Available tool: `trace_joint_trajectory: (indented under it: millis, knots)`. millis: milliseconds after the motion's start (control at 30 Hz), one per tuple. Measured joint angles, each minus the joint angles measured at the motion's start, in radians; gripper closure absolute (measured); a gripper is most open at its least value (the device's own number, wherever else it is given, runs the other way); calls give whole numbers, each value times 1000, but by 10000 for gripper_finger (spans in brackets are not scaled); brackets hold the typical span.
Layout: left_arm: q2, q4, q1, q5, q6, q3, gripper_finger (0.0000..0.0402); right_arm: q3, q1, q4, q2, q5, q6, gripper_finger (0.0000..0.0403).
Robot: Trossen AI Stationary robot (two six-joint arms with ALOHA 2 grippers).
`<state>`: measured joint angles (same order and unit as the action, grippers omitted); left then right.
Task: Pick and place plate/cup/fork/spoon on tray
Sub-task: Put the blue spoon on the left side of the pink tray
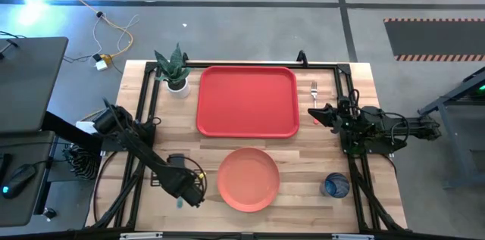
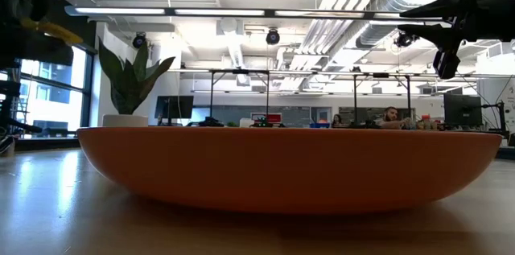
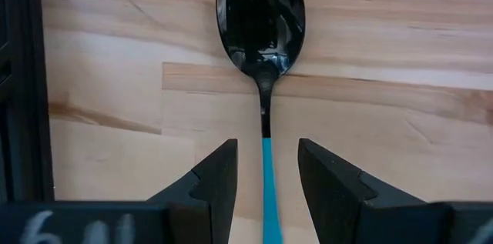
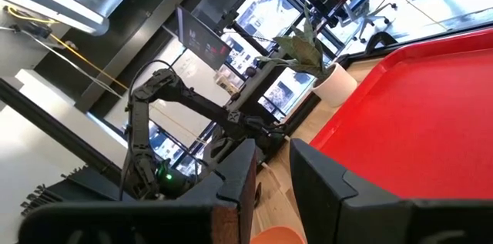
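Note:
The spoon [image 3: 262,21], with a dark shiny bowl and a teal handle, lies flat on the wooden table near its front left. My left gripper [image 3: 267,145] points down over it, open, with one finger on each side of the teal handle [image 3: 268,175] and a gap on both sides. The salmon-pink plate [image 1: 248,179] rests on the table in front of the red tray [image 1: 247,101]. The blue cup [image 1: 336,186] stands at the front right. The fork [image 1: 314,88] lies just right of the tray. My right gripper [image 1: 314,113] hovers open near the tray's right edge, holding nothing.
A potted plant [image 1: 174,70] stands at the table's back left corner, beside the tray. Black frame rails [image 1: 140,119] run along the table's left, far and right sides. One rail [image 3: 19,82] lies close beside the spoon. Bare wood separates the spoon and the plate.

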<state>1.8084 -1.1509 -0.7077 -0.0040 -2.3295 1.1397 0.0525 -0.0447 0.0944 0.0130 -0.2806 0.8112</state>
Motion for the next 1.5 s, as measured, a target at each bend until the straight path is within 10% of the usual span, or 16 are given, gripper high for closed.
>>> trace_joint_trajectory:
  millis: [867, 1500]
  knots:
    - [124, 32, 11, 12, 3, 4, 277, 0, 0, 0, 0, 3, 0, 329]
    - [128, 48, 14, -9, 54, 1, 388, 0, 0, 0, 0, 3, 0, 329]
